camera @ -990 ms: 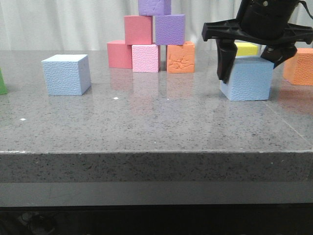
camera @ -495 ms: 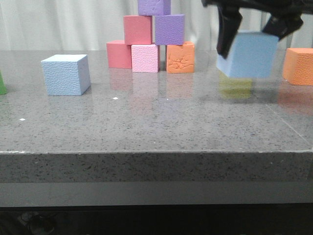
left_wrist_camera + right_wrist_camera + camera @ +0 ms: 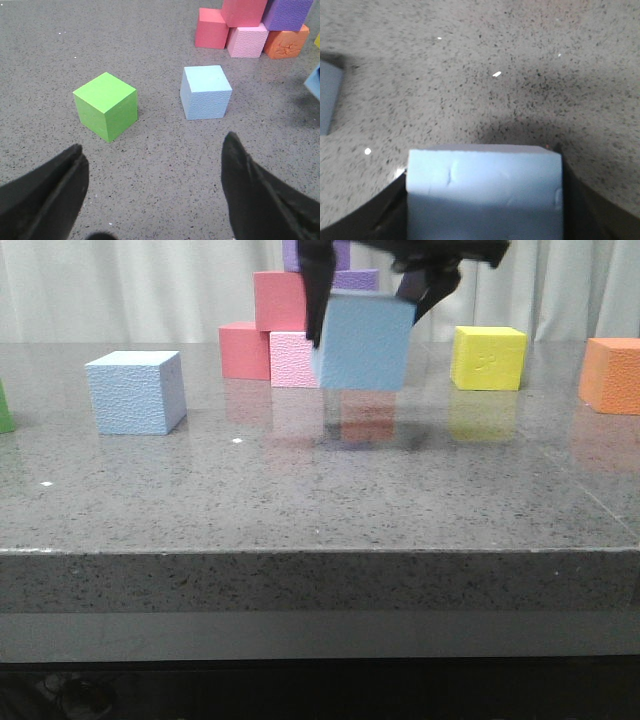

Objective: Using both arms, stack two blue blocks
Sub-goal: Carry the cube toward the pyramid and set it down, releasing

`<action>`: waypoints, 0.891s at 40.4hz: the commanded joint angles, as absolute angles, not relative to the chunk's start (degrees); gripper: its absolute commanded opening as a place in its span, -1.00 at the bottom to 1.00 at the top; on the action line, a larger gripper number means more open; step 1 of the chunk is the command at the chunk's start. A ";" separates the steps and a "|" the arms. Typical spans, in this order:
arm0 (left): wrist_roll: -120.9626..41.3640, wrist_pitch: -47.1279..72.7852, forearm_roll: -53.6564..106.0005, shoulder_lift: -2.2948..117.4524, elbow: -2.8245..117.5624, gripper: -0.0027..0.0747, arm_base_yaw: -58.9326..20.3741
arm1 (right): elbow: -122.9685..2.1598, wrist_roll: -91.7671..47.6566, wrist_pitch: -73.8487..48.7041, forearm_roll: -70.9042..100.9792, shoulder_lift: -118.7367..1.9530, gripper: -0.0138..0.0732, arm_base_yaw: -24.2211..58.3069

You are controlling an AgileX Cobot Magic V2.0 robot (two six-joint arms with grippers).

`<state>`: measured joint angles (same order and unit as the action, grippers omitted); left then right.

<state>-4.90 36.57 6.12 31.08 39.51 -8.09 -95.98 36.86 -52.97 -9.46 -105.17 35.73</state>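
Right end effector (image 3: 368,285): black angular claw fingers clamped on either side of a pale sky-blue foam cube (image 3: 364,341), holding it clear of the grey speckled stone worktop (image 3: 300,500), shadow underneath.
Held cube look: pebbly skin, a bit tilted, roughly mid-worktop in front of the pink/red/purple cube pile (image 3: 300,330).
Second pale sky-blue foam cube (image 3: 136,391): sitting flat on the worktop, well off to the left, same pebbly texture.
Left end effector (image 3: 155,190): fingers spread wide, nothing in them, blue cube (image 3: 206,92) and a green foam cube (image 3: 106,105) ahead.
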 commanded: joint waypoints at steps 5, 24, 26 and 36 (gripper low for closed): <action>-4.63 32.29 6.32 31.71 40.90 0.43 -8.52 | -105.11 40.50 -53.04 -16.10 -108.64 0.27 38.64; -4.63 32.29 6.34 31.71 40.90 0.43 -8.52 | -105.99 42.49 -52.41 -19.67 -110.68 0.27 38.17; -4.63 32.29 6.34 31.71 40.90 0.43 -8.52 | -105.99 42.49 -52.41 -19.67 -111.12 0.27 37.82; -4.63 32.29 6.34 31.71 40.90 0.43 -8.52 | -105.99 42.54 -52.48 -19.20 -112.62 0.27 36.81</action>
